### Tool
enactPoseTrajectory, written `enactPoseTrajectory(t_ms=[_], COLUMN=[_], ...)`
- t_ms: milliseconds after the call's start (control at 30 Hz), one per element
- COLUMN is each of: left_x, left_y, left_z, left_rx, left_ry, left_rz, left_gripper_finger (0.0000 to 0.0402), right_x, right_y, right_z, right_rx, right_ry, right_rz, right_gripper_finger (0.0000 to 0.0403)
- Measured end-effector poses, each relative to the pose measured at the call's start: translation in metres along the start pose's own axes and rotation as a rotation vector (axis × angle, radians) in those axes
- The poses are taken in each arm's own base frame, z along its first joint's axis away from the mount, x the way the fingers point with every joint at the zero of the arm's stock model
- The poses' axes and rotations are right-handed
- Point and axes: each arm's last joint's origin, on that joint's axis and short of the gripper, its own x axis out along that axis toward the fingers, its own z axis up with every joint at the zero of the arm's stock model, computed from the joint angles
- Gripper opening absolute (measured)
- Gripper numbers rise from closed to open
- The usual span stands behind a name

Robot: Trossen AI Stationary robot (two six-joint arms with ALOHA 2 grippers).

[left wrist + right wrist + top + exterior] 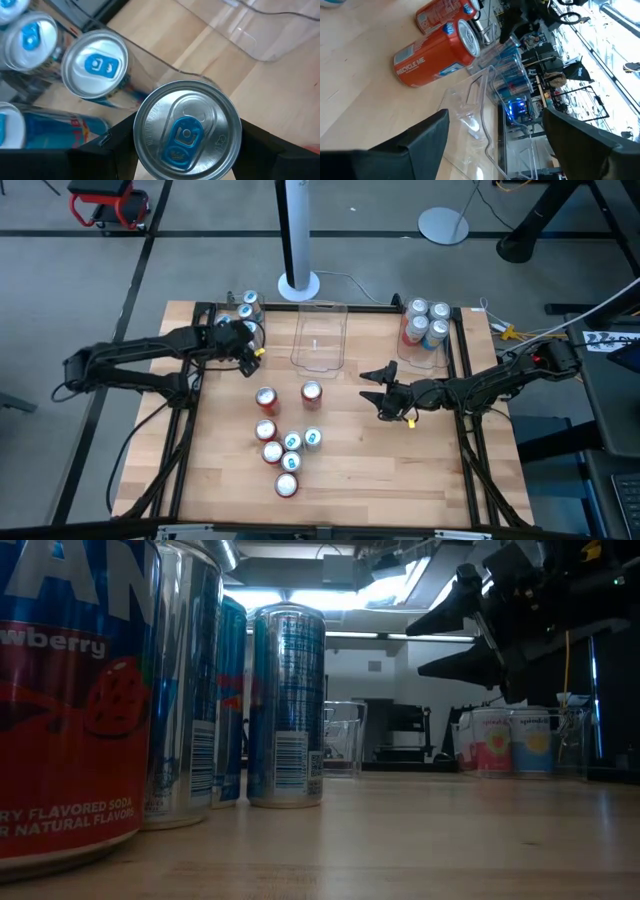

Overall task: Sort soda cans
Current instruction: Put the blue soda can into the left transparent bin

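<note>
Pale wooden surface [340,470], seen from above, with three clear rectangular plastic bins along the far edge.

Middle clear bin [319,336]: no cans visible inside. Right clear bin [425,340]: four cans with silver tops [428,321]. Left clear bin [232,308]: a few blue-tabbed cans [247,305]; count uncertain.

Loose group of eight cans [283,438] standing mid-surface, toward the near side: two apart at the far end of the group, one red-bodied [311,392] and one [265,397] beside it, then six bunched closer, silver and teal tabs mixed.

Left gripper [247,346] sits at the left bin's near corner. Its fingers are clamped on a silver-topped can with a blue tab [186,131], held upright; another blue-tabbed can [95,63] stands just beyond behind clear plastic.

Right gripper [383,390] hovers over the surface right of the group, fingers spread wide, holding nothing.

Readable writing: "RECYCLE ME" on an orange-red can [438,52] in the right wrist view; "FLAVORED SODA" and "NATURAL FLAVORS" on the nearest red can [70,700] in the low view.
</note>
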Motion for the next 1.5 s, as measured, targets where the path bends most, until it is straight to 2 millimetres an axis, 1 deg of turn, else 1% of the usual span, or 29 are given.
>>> enactPoseTrajectory(t_ms=[200,300,500,633,900,1067,1267,1400,1500], left_x=[0.015,0.021,0.023,0.024,0.021,0.004,-0.027,-0.053,-0.072], left_y=[0.007,0.009,0.010,0.009,0.010,0.013,0.020,0.024,0.021], left_z=[-0.008,-0.011,-0.008,-0.009,-0.007,0.007,0.028,0.047,0.060], left_rx=[-0.018,-0.014,-0.008,-0.006,0.009,0.023,0.072,0.092,0.122], left_ry=[0.012,0.008,-0.026,-0.018,-0.023,-0.026,-0.042,-0.114,-0.192], left_rz=[-0.029,-0.026,-0.029,-0.027,-0.028,-0.029,-0.028,-0.036,-0.061], left_gripper_finger=[0.0231,0.0237,0.0264,0.0278,0.0280,0.0285,0.0283,0.0283,0.0283], right_x=[0.000,0.000,0.000,0.000,0.000,0.000,0.000,0.000,0.000], right_y=[0.000,0.000,0.000,0.000,0.000,0.000,0.000,0.000,0.000], right_z=[0.000,0.000,0.000,0.000,0.000,0.000,0.000,0.000,0.000], right_rx=[0.001,0.002,0.003,0.003,0.002,0.002,-0.001,0.000,-0.001], right_ry=[0.000,-0.001,-0.001,-0.001,0.001,0.001,0.000,-0.003,-0.003], right_rz=[0.000,-0.001,-0.002,-0.001,0.001,0.001,0.001,-0.004,-0.004], right_gripper_finger=[0.0321,0.0321,0.0321,0.0321,0.0321,0.0321,0.0321,0.0321,0.0321])
